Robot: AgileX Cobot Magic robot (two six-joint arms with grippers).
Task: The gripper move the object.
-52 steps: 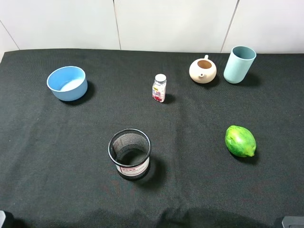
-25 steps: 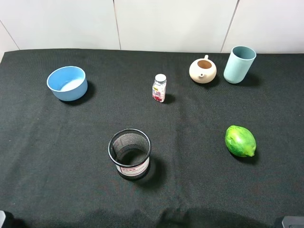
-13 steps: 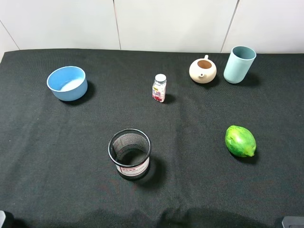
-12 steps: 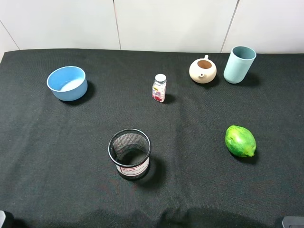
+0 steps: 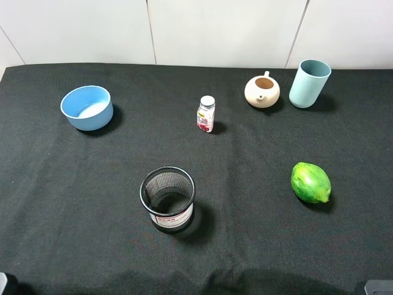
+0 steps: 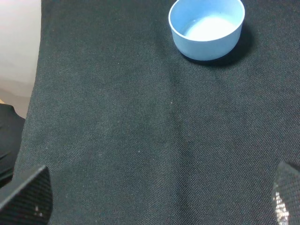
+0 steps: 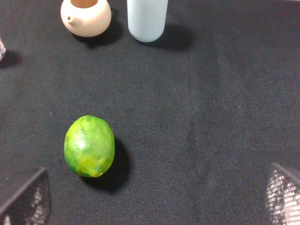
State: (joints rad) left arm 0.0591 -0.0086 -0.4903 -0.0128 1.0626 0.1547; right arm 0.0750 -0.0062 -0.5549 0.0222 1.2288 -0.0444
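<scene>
A tall pale teal cup [image 5: 309, 83] stands upright at the far right of a black cloth-covered table [image 5: 73, 184], close to the back edge where the cloth meets a white wall [image 5: 221, 31]. Just beside it, on the side toward the middle, sits a cream teapot [image 5: 262, 91] with its lid off; the two stand close but apart. A small white-capped bottle [image 5: 206, 114] stands near the centre, a green mango-like fruit [image 5: 311, 182] lies on the near right, a black wire-mesh holder [image 5: 167, 199] stands at the near centre, and a low blue bowl [image 5: 88, 107] sits at the far left: one of each, six items in all, well spread out with wide bare cloth between them. The fruit lies between the near right edge and the cup. The left gripper [image 6: 154, 197] shows only two dark fingertip corners framing open cloth below the bowl, and the right gripper [image 7: 154, 197] likewise frames cloth near the fruit; both are spread wide and hold nothing
</scene>
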